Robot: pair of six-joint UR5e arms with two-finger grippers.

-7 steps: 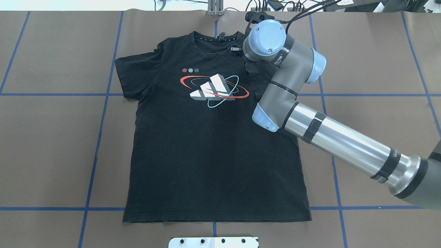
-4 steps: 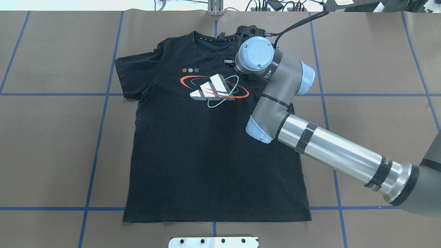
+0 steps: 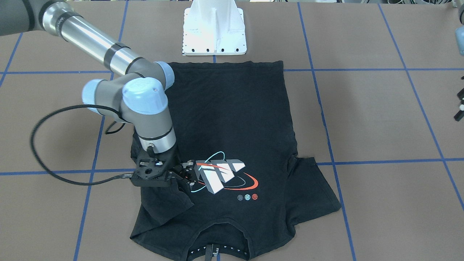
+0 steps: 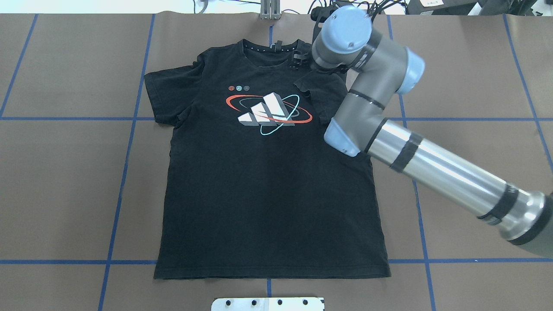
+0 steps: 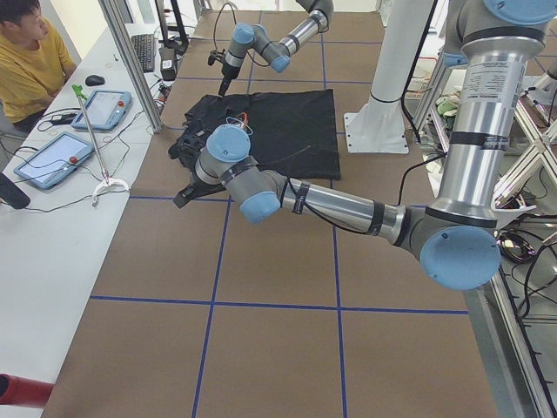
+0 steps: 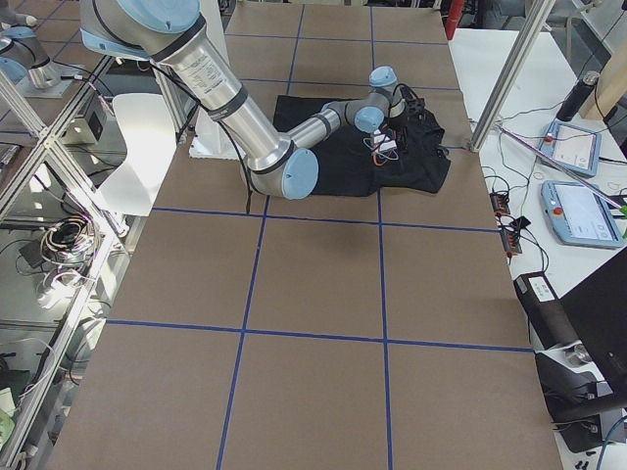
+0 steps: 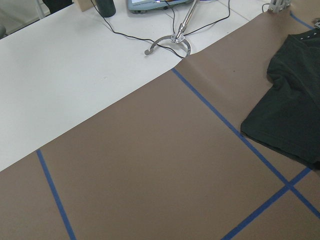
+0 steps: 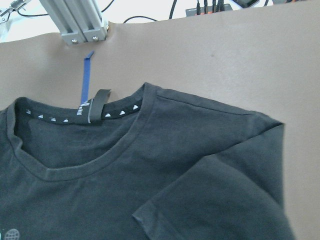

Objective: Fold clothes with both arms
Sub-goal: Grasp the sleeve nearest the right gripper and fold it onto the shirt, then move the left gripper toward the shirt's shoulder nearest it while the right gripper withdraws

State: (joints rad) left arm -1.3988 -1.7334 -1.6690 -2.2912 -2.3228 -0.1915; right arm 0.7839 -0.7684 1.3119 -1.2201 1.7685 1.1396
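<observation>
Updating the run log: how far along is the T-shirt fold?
Done: the T-shirt lies flat, logo up, its right-side sleeve folded in over the chest. In hand: the right gripper hovers beside that fold; the sleeve lies free of it. Left: the other sleeve is spread out, and the hem is unfolded.

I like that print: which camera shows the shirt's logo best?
Overhead: the logo is whole, upright and unblocked. The front view has it upside down, the tool at its edge; side views show it tiny; the right wrist view catches a speck, the left none.
</observation>
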